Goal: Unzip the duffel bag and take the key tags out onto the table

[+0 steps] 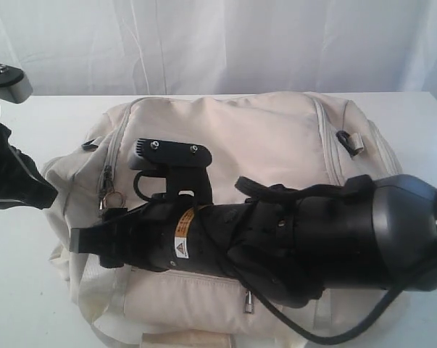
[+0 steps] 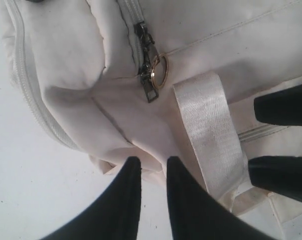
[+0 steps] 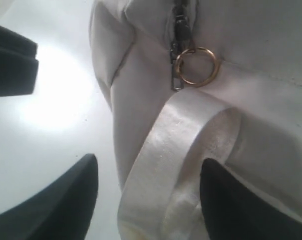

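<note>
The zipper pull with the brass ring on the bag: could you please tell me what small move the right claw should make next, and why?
Probably ease the right claw forward past the strap to the zipper pull and close on it. The bag looks zipped shut, the claw stands open astride the strap, and the pull lies just beyond.

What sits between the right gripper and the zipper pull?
The satin strap lies between right gripper and zipper pull, on the duffel bag; right wrist view.

The black right arm [image 1: 276,232] has a round grey end [image 1: 414,225], an orange-and-white sticker [image 1: 180,241], a thin black cable [image 1: 333,338] and two small screws [image 1: 154,145]. The left gripper [image 2: 153,161] has pointy black fingers [image 2: 123,205].
</note>
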